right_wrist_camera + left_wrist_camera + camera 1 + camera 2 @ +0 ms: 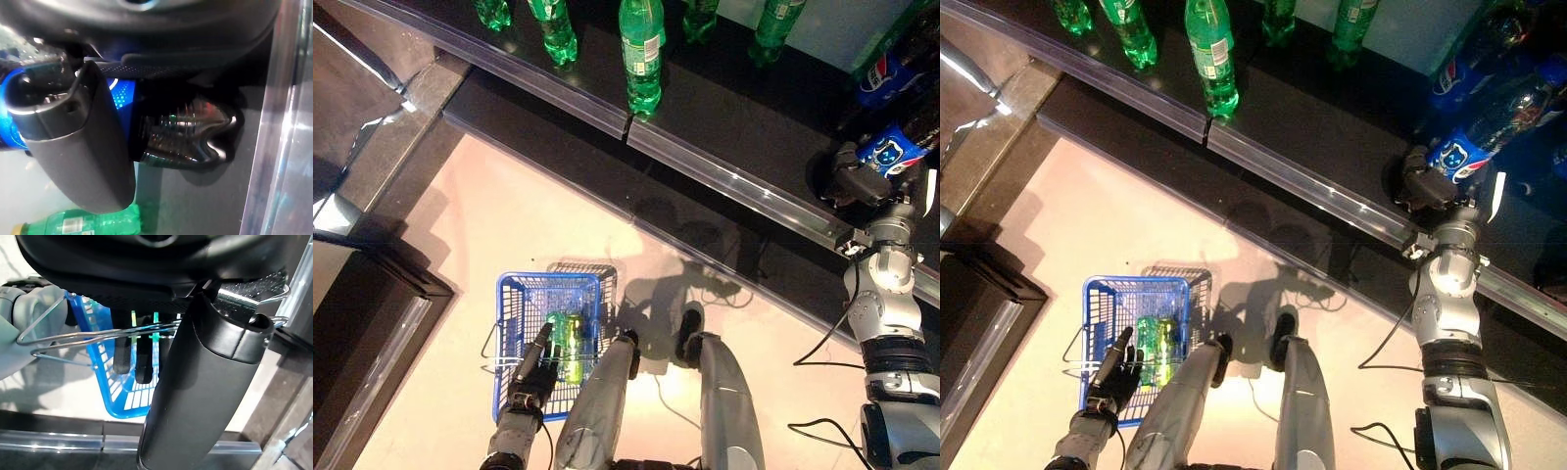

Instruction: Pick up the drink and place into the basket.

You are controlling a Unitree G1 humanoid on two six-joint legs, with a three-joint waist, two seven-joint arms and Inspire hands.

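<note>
- Left eye view: the right hand [858,182] is up on the dark shelf [744,137], wrapped around the base of a blue-labelled cola bottle [893,147] standing upright at the far right. The shelf's clear front rail [724,174] runs just in front of that hand; a low lift could, I think, catch the bottle on it and knock it loose.
- Right eye view: the blue basket [1102,294] hangs low on the left, well apart from the bottle, already carrying two green bottles [1157,348]. The left hand [1116,372] sits at its near rim. The pale floor [1058,225] between shelf and basket is open, so the swing across has room; the risk is a miss, since free space inside the basket is narrow.
- Left wrist view: the left hand's fingers [128,363] curl through the wire handles [98,335], holding the basket. It may sway when a bottle lands.
- Right wrist view: thumb [73,147] and fingers clasp the cola bottle near its ridged bottom. A green bottle [88,223] stands just beyond; dragging outward might nudge it.
</note>
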